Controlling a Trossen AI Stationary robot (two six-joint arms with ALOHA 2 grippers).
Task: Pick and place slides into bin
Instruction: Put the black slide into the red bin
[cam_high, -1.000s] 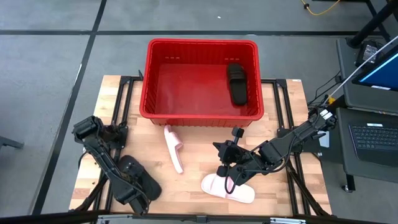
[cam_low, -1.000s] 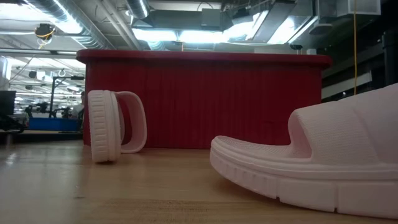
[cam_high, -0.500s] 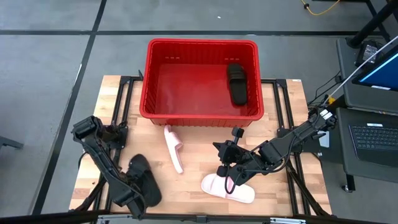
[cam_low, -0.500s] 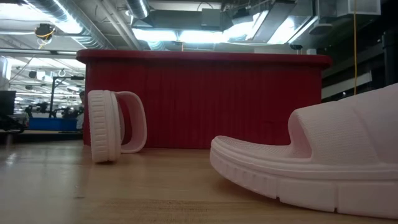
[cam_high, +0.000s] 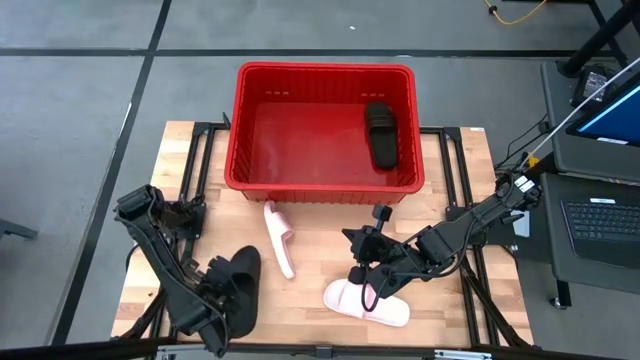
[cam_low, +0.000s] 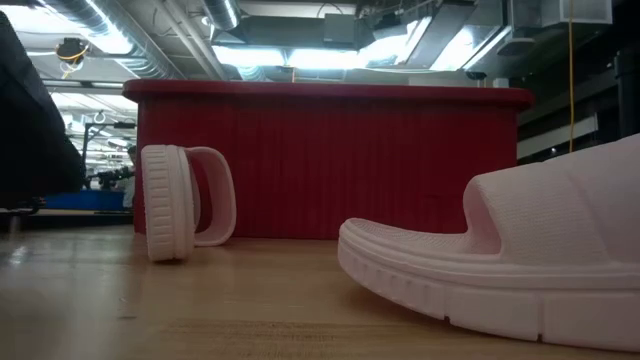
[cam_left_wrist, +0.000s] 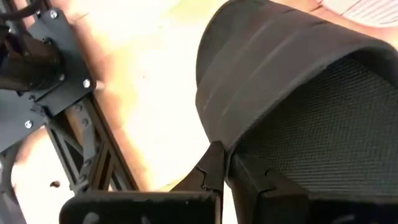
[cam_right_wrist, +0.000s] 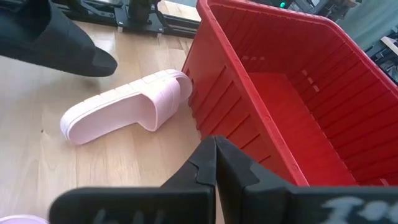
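High view: the red bin (cam_high: 325, 125) at the table's far edge holds one black slide (cam_high: 380, 134) by its right wall; a pink slide on edge (cam_high: 279, 238) lies just in front of the bin, a flat pink slide (cam_high: 366, 302) lies under the right gripper (cam_high: 362, 272), and the left gripper (cam_high: 213, 303) at the near left corner grips the second black slide (cam_high: 238, 287). Low view: the flat pink slide is cut off at the right edge. Wrist views: the left fingers (cam_left_wrist: 214, 168) clamp the black slide's strap at its side, and the right fingers (cam_right_wrist: 214, 163) are pressed together, empty.

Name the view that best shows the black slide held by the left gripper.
The high view: the whole black slide shows in the left gripper. The left wrist view crops it to strap and footbed, the right wrist view shows one end, and the low view only a dark edge.
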